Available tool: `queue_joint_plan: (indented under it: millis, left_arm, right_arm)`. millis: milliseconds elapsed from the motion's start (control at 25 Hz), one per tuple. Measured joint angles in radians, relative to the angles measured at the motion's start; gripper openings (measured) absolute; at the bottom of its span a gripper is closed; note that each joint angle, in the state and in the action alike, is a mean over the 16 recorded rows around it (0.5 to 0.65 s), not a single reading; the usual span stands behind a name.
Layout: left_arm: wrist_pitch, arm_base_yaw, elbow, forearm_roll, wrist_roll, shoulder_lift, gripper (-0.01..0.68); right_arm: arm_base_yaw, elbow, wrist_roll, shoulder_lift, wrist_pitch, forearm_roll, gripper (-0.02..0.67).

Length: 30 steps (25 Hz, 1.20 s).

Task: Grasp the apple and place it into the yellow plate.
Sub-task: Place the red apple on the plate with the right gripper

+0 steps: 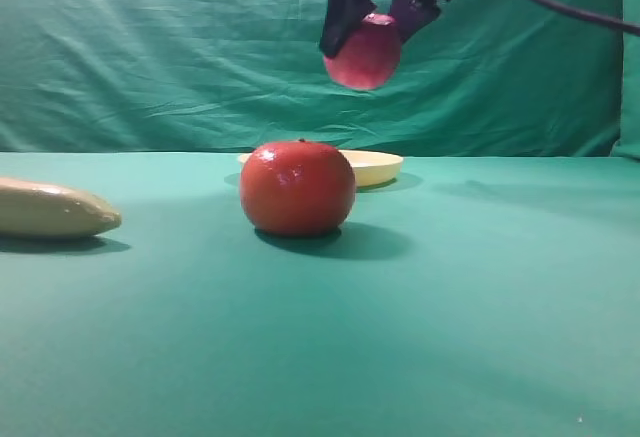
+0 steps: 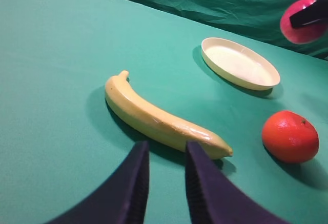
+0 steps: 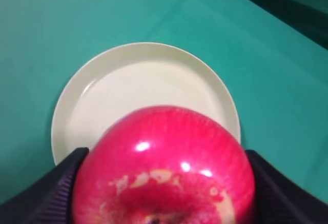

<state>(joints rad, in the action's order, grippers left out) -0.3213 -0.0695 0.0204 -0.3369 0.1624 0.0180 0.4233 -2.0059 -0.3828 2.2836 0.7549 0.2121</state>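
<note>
Right wrist view has the apple clamped between the right gripper jaws, held in the air directly over the yellow plate. Grasp and lift look done; only lowering and letting go remain. The left gripper, its jaws slightly parted, holds nothing.

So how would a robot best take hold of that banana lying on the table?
Grip the banana across its thick middle, coming straight down from above. It lies flat and long, so jaws set crosswise to its length could close on its narrow sides.
</note>
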Motion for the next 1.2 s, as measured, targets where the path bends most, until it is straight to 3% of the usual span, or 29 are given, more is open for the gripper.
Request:
queue_joint_plan:
  millis: [200,560,720,840,1200]
  left_arm:
    - [0.000,0.000,0.000,0.000,0.000,0.000,0.157]
    - [0.000,0.000,0.000,0.000,0.000,0.000,0.157]
    - [0.000,0.000,0.000,0.000,0.000,0.000,0.157]
    - [0.000,0.000,0.000,0.000,0.000,0.000,0.157]
    - [0.000,0.000,0.000,0.000,0.000,0.000,0.157]
  right_arm:
    - [0.009,-0.002,-0.007,0.035,-0.008,0.004,0.516]
    - [0.010,-0.003,-0.021,0.030,0.015,0.002,0.589]
    - [0.010,-0.003,-0.022,-0.010,0.035,-0.010,0.581]
    - [0.010,-0.003,-0.021,-0.060,0.056,-0.020,0.519]
    - [0.010,-0.003,0.012,-0.277,0.170,-0.045,0.172]
